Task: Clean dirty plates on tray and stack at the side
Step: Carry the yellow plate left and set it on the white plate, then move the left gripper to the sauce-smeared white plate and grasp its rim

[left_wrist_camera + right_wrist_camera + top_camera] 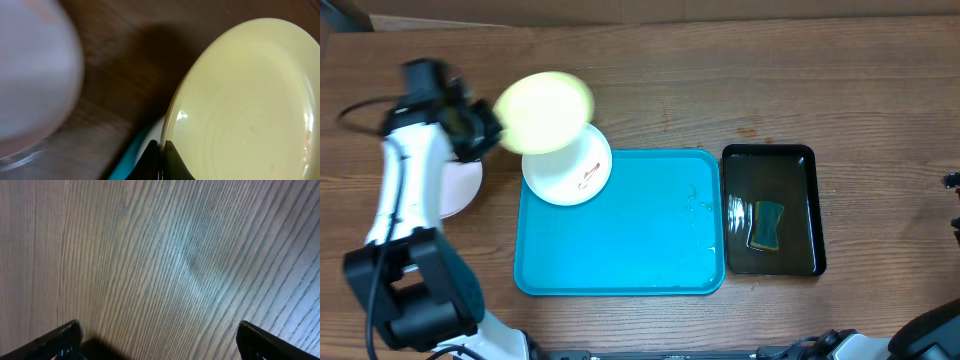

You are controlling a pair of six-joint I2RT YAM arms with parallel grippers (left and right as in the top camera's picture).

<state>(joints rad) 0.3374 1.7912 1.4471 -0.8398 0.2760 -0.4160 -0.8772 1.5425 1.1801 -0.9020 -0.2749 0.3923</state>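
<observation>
— What's on the wooden desk?
— A turquoise tray, a white plate overhanging its corner; beside it, a black tray with a sponge.
— Hands?
— The left hand pinches the pale yellow plate aloft; the right hand gapes, empty.

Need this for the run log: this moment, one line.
left gripper: shut on yellow plate, lifted | right gripper: open, over table | smeared white plate: on tray corner | other white plate: left of tray

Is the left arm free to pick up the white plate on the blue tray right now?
Probably not: the left end effector is shut on the yellow plate, held above the edge of the white plate; it would need to put that down first.
</observation>
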